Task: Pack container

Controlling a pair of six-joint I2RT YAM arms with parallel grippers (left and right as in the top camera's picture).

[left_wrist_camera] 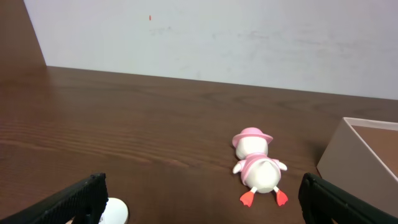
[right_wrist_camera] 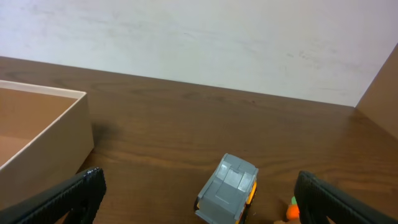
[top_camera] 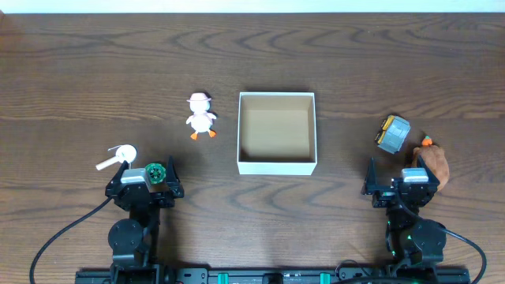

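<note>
Evidently nothing's packed: left gripper (top_camera: 147, 167) and right gripper (top_camera: 397, 170) gape empty at eight and four o'clock, duck (top_camera: 201, 116) nine and truck (top_camera: 393, 133) three o'clock of the box (top_camera: 276, 166), awaiting pickup.

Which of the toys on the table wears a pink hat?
The white duck, left of the container. The grey-yellow toy truck and the brown toy wear none.

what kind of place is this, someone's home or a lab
Most likely a robot lab or test bench, not a home: two cabled arms mounted at a wood-grain table by a blank white wall, with a toy duck and truck set either side of an empty container.
</note>
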